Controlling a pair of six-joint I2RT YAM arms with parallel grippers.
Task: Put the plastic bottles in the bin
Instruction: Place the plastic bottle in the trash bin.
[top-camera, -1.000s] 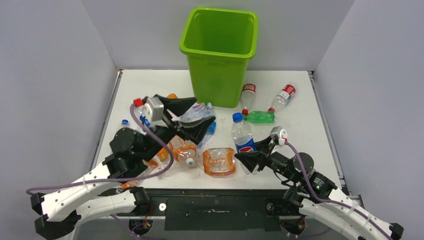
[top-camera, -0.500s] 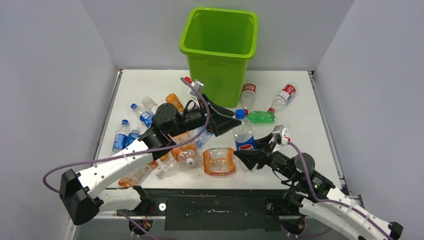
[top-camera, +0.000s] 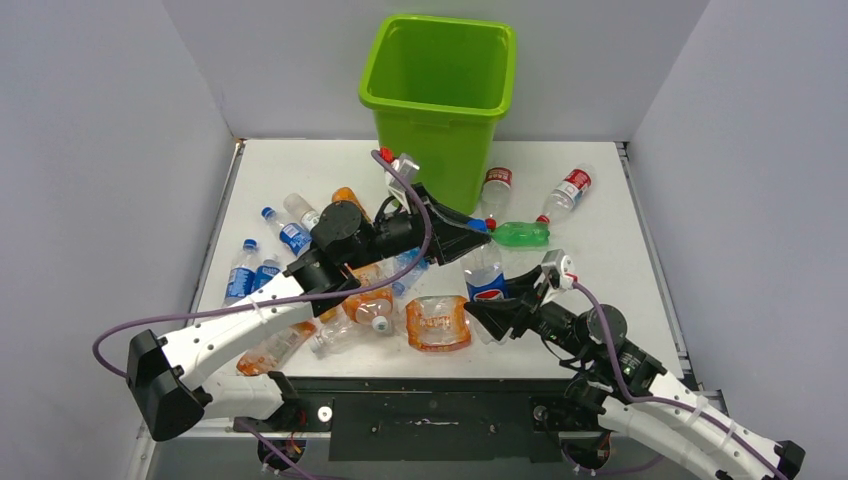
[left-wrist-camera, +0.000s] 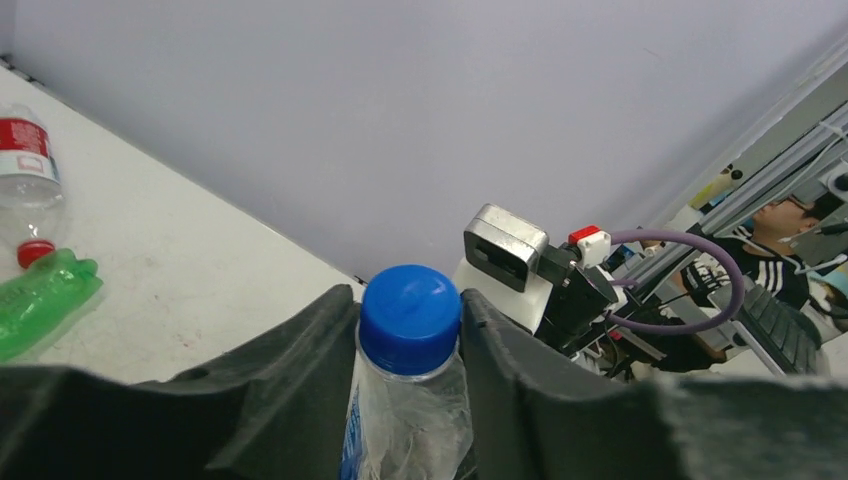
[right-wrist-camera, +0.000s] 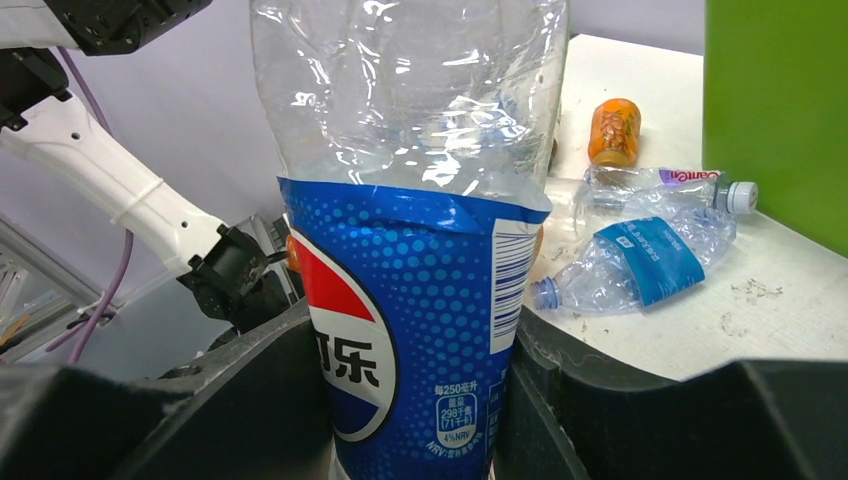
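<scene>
Right jaws clamp the Pepsi bottle at its label; left jaws pinch its blue cap. I'd free the right only once left holds firm.

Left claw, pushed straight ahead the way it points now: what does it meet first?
The Pepsi bottle: its blue cap already sits inside the left claw. Straight behind the cap is the right arm's wrist camera, probably next in line, though the depth there is hard to judge.
</scene>
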